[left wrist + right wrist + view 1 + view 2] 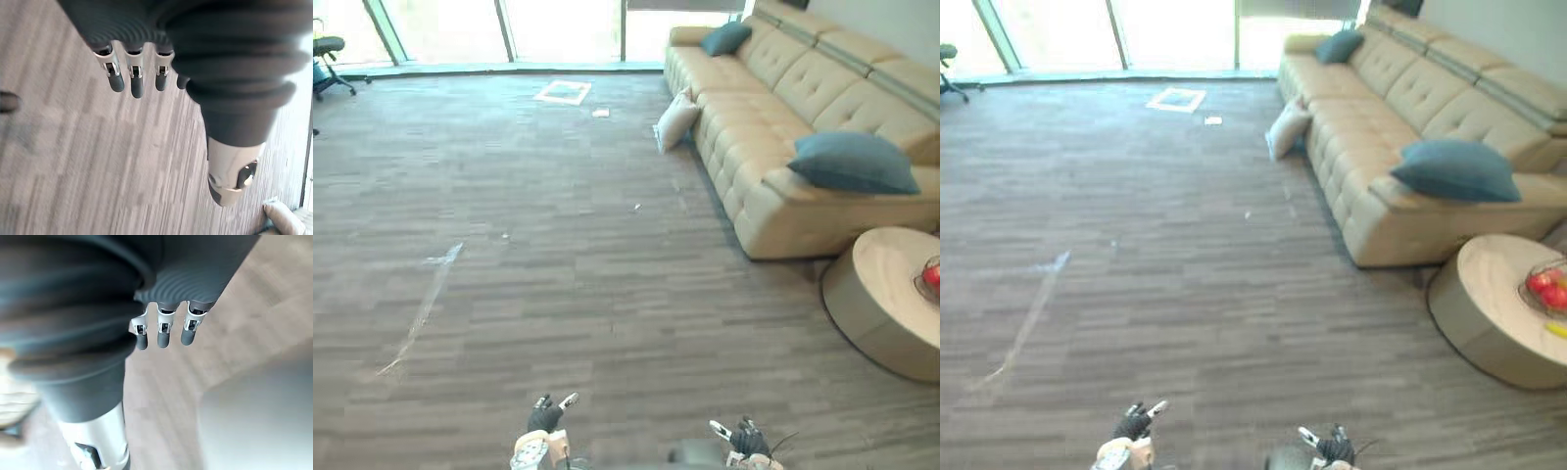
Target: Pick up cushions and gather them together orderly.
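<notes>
Both sets of fingers (136, 84) are straight and apart, holding nothing, on the left hand (545, 419) and the right hand (745, 438). The white cushion (676, 119) is well ahead and slightly right, nearer the right hand. It stands on edge on the floor (558, 245), leaning against the sofa (773, 108). A near blue cushion (854, 162) and a far blue cushion (725, 38) sit on the seat.

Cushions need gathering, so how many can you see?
3: near blue cushion on the sofa, near end; far blue cushion at its far end; cream cushion on the floor, leaning against the sofa front. Others may be hidden.
</notes>
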{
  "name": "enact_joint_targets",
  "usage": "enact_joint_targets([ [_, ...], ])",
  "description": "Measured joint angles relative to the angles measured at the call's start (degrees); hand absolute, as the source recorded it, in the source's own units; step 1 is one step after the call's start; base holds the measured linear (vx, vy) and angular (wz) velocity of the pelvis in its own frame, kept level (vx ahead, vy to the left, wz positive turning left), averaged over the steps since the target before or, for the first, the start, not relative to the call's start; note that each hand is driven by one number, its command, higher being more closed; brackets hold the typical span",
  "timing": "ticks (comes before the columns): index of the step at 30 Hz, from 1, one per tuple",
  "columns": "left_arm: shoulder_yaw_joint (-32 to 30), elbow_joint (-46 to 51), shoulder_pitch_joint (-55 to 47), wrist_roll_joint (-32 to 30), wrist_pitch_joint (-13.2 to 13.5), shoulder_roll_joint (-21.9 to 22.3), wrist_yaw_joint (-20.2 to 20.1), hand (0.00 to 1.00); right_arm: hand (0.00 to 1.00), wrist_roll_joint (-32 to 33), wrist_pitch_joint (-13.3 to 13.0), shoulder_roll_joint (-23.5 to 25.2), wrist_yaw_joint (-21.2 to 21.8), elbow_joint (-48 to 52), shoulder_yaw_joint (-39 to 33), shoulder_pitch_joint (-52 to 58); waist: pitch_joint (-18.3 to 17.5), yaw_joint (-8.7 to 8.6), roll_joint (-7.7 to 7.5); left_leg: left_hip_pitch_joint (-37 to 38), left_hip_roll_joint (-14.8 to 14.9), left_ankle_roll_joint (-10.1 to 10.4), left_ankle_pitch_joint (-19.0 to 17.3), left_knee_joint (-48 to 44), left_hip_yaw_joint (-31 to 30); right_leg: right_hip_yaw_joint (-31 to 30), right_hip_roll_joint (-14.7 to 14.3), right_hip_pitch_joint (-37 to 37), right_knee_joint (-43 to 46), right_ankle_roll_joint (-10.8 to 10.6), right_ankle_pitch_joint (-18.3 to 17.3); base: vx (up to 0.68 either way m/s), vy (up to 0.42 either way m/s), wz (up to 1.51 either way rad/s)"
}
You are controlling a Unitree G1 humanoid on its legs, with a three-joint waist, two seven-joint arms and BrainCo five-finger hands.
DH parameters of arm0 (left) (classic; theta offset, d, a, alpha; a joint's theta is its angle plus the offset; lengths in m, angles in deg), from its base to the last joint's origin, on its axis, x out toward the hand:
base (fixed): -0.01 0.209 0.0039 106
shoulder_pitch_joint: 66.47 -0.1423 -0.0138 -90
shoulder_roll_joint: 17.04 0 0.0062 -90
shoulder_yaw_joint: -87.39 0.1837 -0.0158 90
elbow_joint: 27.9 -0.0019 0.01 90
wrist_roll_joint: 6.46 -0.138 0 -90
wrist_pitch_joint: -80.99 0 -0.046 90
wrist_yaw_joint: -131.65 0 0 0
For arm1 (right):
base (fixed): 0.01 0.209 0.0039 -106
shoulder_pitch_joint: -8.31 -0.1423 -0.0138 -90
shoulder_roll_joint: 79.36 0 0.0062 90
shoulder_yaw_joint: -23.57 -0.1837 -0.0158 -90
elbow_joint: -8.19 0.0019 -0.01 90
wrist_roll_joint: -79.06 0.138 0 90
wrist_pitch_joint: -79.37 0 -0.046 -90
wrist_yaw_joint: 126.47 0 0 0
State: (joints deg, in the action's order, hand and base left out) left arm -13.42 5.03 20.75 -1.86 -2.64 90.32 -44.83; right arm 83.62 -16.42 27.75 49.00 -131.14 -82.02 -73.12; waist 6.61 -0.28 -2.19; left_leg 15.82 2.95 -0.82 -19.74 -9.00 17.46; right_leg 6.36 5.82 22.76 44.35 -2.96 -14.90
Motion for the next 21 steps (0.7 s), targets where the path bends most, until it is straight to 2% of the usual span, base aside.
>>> enact_joint_targets([
  [1,1.04,-0.07,0.29,-0.10,-0.21,-0.01,-0.01,0.00,0.00,0.01,-0.01,-0.28,0.00,0.09,-0.10,-0.25,-0.03,-0.46,-0.06,2.86,0.31,-0.02,-0.45,2.05,-0.90,2.29,-0.34,1.61,-12.13,0.66,3.70,0.71,-0.138,0.47],
  [2,1.20,-0.09,0.35,-0.12,-0.26,0.01,-0.05,0.00,0.00,-0.01,0.01,-0.38,-0.02,0.08,-0.10,-0.26,-0.04,-0.54,-0.09,3.60,0.31,0.00,-0.44,2.65,-1.12,2.36,-0.52,2.00,-15.43,0.94,4.90,0.96,-0.210,0.75],
  [3,1.17,-1.12,0.47,-0.66,-0.48,0.26,-0.05,0.00,0.00,0.02,0.08,-1.24,-0.02,-0.71,-0.44,-0.58,-0.23,-1.23,0.68,5.54,1.11,0.14,-0.35,2.72,-4.32,0.70,-2.02,1.47,-18.56,4.29,14.88,0.98,-0.205,0.48],
  [4,0.00,-1.95,0.07,-1.29,-0.57,1.78,-0.19,0.00,0.00,-0.26,0.59,-2.53,-0.15,-1.30,-1.51,-2.13,-0.67,-0.18,3.72,6.08,4.01,2.43,2.32,1.47,-6.65,2.21,-2.91,0.89,-15.12,6.16,11.55,0.83,-0.167,0.47],
  [5,-0.35,-2.12,0.28,-1.46,-0.61,2.04,-0.25,0.00,0.00,-0.26,0.71,-2.65,-0.25,-1.38,-1.93,-2.38,-0.54,-0.27,3.78,6.02,3.90,3.27,3.76,0.52,-7.58,2.46,-2.36,1.16,-12.84,6.21,10.25,0.62,-0.161,0.38],
  [6,-0.57,-1.77,1.03,-2.46,-0.61,2.46,-0.39,0.00,0.00,0.18,0.98,-2.89,-0.05,-1.12,-2.93,-2.51,1.52,-1.43,2.89,6.55,2.37,4.89,9.44,-3.77,-10.65,3.49,0.24,3.94,-0.76,6.22,6.84,0.68,-0.312,0.54],
  [7,-2.89,-0.72,-1.00,-2.82,-0.53,2.05,-0.15,0.00,0.00,-0.11,1.25,-3.23,-0.15,-1.06,-1.36,-2.08,0.01,-1.18,3.77,2.52,3.37,7.39,13.55,-16.80,-11.77,3.80,-1.66,0.05,-8.13,5.58,4.97,0.79,-0.403,0.53],
  [8,-3.56,-0.32,-1.19,-2.83,-0.49,2.00,-0.13,0.00,0.00,-0.11,1.32,-3.28,-0.12,-1.06,-0.59,-1.70,-0.03,-1.34,3.54,0.76,3.76,8.42,15.53,-21.69,-11.91,4.17,-1.85,-1.25,-9.36,8.74,2.98,0.77,-0.357,-0.02],
  [9,-4.99,0.72,-1.42,-2.80,-0.58,2.43,-0.28,0.00,0.00,-0.07,1.40,-5.28,-0.18,-0.97,0.08,-2.22,0.32,-0.18,7.51,-8.96,9.70,10.20,19.96,-42.46,-12.33,4.77,-5.61,-6.06,-11.75,8.94,1.16,0.66,-0.196,-0.33],
  [10,-6.52,1.79,-1.54,-2.73,-0.60,2.44,0.24,0.00,0.00,-0.03,1.89,-4.49,-0.34,-1.69,0.48,-2.80,0.87,0.69,7.82,-15.83,12.81,9.42,17.62,-53.92,-10.54,4.63,-7.24,-11.02,-14.68,9.26,-0.06,0.67,-0.134,-0.42],
  [11,-6.51,2.08,-1.70,-2.74,-0.61,2.35,0.28,0.00,0.00,-0.04,2.17,-3.98,-0.38,-1.81,0.69,-2.78,1.16,0.92,7.43,-17.51,13.33,8.95,16.67,-55.64,-9.81,4.49,-7.42,-12.94,-15.87,9.30,-0.38,0.65,-0.140,-0.19],
  [12,-6.21,4.17,-3.09,-2.35,-0.42,1.77,0.19,0.00,0.00,0.05,2.36,-3.25,-0.43,-1.61,1.27,-2.65,1.62,1.10,5.93,-22.00,13.77,7.52,13.75,-56.55,-6.56,3.76,-7.38,-19.81,-21.24,8.82,-0.79,0.51,-0.114,-0.09],
  [13,-6.06,5.05,-3.29,-2.24,-0.18,1.61,0.19,0.00,0.00,0.05,2.38,-3.20,-0.45,-1.66,1.83,-2.25,1.54,1.31,5.46,-23.52,13.70,7.20,12.91,-55.44,-4.90,3.23,-7.35,-22.08,-23.19,8.58,-0.93,0.73,-0.128,-0.29],
  [14,-6.08,6.22,-3.76,-2.08,0.43,1.62,0.23,0.00,0.00,0.03,2.36,-3.12,-0.46,-1.51,3.18,-2.45,1.40,2.21,5.00,-28.13,13.66,6.49,10.85,-49.21,0.32,2.01,-7.43,-27.85,-28.68,8.01,-1.20,0.60,-0.065,-0.37],
  [16,-6.06,6.41,-3.76,-2.00,0.70,1.58,0.22,0.00,0.00,0.00,2.45,-2.92,-0.44,-1.53,3.58,-2.43,1.44,2.76,4.93,-30.59,12.80,5.87,9.96,-39.84,4.03,0.99,-7.46,-31.58,-31.92,7.34,-1.58,0.56,-0.008,-0.32],
  [17,-6.08,6.51,-3.72,-1.85,0.74,1.70,0.23,0.00,0.00,-0.09,2.45,-2.69,-0.45,-1.57,3.46,-2.52,1.45,3.26,4.88,-32.02,10.30,5.91,10.25,-25.96,5.77,0.14,-7.21,-35.39,-34.90,6.58,-2.02,0.82,0.086,-0.40],
  [18,-6.08,6.58,-3.73,-1.39,0.74,1.66,0.25,0.00,0.00,-0.11,2.43,-2.48,-0.53,-1.60,3.08,-2.60,1.52,3.87,4.76,-32.81,7.59,5.92,12.77,-13.14,5.76,-0.87,-6.67,-38.58,-37.09,5.45,-2.65,0.84,0.116,-0.41],
  [19,-6.06,6.51,-3.79,-1.05,0.74,1.63,0.26,0.00,0.00,-0.11,2.39,-2.39,-0.55,-1.71,2.89,-2.69,1.52,3.86,4.77,-33.30,7.02,5.73,13.84,-10.06,5.62,-1.14,-6.59,-39.43,-37.55,5.03,-2.90,0.71,0.136,-0.54],
  [20,-6.09,5.80,-4.08,-0.76,0.71,1.39,0.22,0.00,0.00,-0.12,2.37,-2.16,-0.60,-2.39,2.84,-2.70,1.39,3.96,4.70,-34.03,5.94,3.49,18.72,-5.67,5.49,-2.49,-6.31,-41.53,-38.10,3.49,-3.77,0.55,0.170,-0.62],
  [21,-6.15,5.76,-4.24,-0.43,0.71,0.95,0.27,0.00,0.00,-0.14,2.42,-1.58,-0.61,-3.59,2.99,-2.83,0.83,4.73,3.69,-33.58,5.01,-0.03,24.45,-5.91,5.52,-4.26,-5.20,-42.91,-37.96,2.94,-4.07,0.72,0.236,-0.47],
])
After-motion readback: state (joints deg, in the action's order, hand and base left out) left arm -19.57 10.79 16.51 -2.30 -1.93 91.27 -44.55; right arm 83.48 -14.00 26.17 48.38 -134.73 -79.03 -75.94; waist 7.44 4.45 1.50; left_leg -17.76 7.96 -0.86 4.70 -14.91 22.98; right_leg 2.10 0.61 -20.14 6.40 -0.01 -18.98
